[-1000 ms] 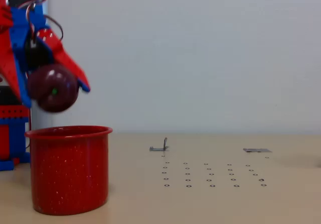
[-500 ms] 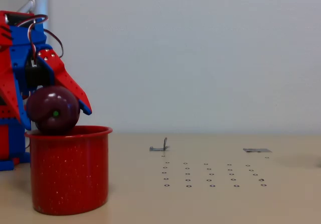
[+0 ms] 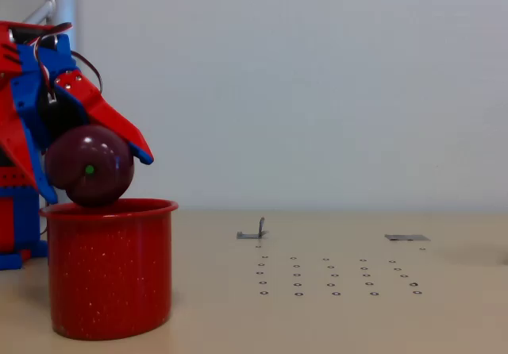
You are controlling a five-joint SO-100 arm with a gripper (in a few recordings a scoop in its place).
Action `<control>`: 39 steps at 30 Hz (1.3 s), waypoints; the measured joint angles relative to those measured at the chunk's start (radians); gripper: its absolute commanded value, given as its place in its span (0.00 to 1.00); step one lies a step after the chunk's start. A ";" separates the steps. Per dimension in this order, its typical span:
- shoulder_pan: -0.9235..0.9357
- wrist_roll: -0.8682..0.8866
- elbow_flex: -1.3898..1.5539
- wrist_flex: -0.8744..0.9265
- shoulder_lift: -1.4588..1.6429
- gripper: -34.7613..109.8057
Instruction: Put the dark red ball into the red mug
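Observation:
The dark red ball [image 3: 89, 166], glossy maroon with a tiny green dot, hangs right over the mouth of the red mug [image 3: 109, 271], its underside at about rim height. My red-and-blue gripper [image 3: 91, 175] reaches down from the upper left and is shut on the ball. One finger [image 3: 111, 124] slants across the ball's upper right, and the other is at the picture's left edge behind the ball. The speckled mug stands upright on the table at the lower left. Its inside is hidden from this side-on fixed view.
The arm's red-and-blue base [image 3: 12, 227] stands behind the mug at the left edge. On the beige table lie a small metal bracket [image 3: 252, 233], a flat metal piece [image 3: 406, 237] and a grid of small holes [image 3: 333, 276]. A plain wall is behind.
The gripper came down with the ball from just above the mug to its rim. In the last half second the ball shifted slightly up and right, and the right finger tilted outward a little.

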 measured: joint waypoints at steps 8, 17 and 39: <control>-0.017 0.037 0.000 0.000 0.000 0.52; -0.123 0.138 -0.080 0.126 -0.005 0.30; -0.341 0.644 -0.230 0.925 0.477 0.23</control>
